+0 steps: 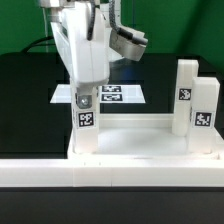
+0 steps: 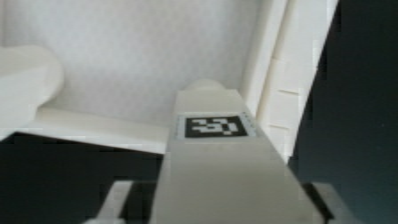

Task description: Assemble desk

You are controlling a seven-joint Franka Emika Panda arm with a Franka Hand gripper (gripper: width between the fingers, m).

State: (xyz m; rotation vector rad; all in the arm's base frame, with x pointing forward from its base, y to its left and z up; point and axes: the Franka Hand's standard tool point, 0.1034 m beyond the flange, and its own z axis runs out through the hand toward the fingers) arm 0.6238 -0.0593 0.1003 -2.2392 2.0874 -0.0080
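Four legs are standing on the desk panel (image 1: pixel 140 135); the gripper (image 1: pixel 84 100) is clamping one leg (image 1: pixel 86 118).

1. Desk panel (image 1: pixel 140 140): large white rectangular panel with a raised rim, lying flat on the black table against the white rail at the front of the exterior view.
2. Two white block legs (image 1: pixel 197 100) stand upright at the panel's end on the exterior view's right, each bearing a black-and-white tag.
3. A third tagged leg (image 1: pixel 86 118) (image 2: pixel 217 150) stands upright at the opposite front corner.
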